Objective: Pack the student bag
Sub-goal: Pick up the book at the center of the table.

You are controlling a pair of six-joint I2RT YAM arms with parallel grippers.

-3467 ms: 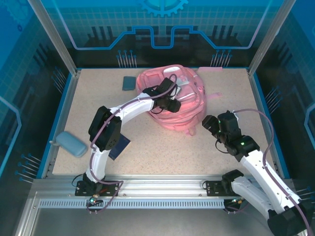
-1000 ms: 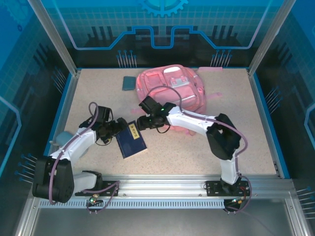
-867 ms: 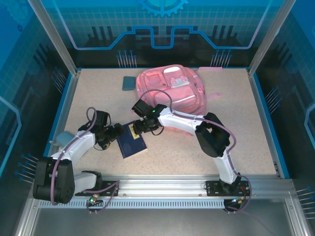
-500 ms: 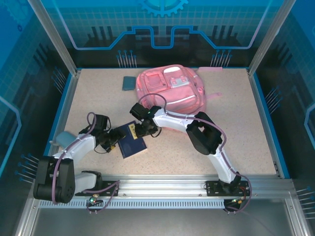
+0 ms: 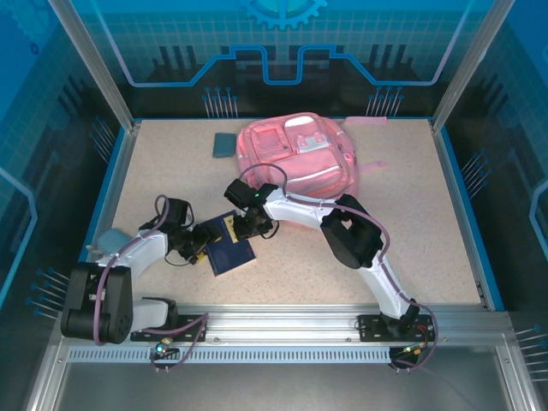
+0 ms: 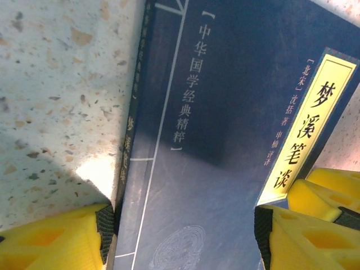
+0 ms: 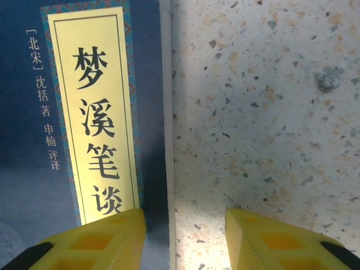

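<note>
- Both arms have closed in on the blue book (image 5: 229,248) over the last second, and the right jaws have narrowed while the left have widened (the right arm came down from in front of the student bag (image 5: 295,158)).
- Now the left pincer (image 6: 183,225) is released, jaws well apart. One finger's black pad (image 6: 107,225) rests against the book's spine, and the other finger (image 6: 304,242) hangs over the cover beside the yellow title label (image 6: 306,124).
- Likewise the right pincer (image 7: 184,220) is unclenched, jaws partly apart and straddling the book's long edge. One finger (image 7: 95,242) is over the label, the other over the bare speckled table (image 7: 270,112).
- Whether any finger presses on the book, I cannot tell; it lies flat.
- At the far middle of the table lies the student bag, pockets up, apart from both pincers.
- Just left of it sits a small grey-blue pouch (image 5: 224,144).
</note>
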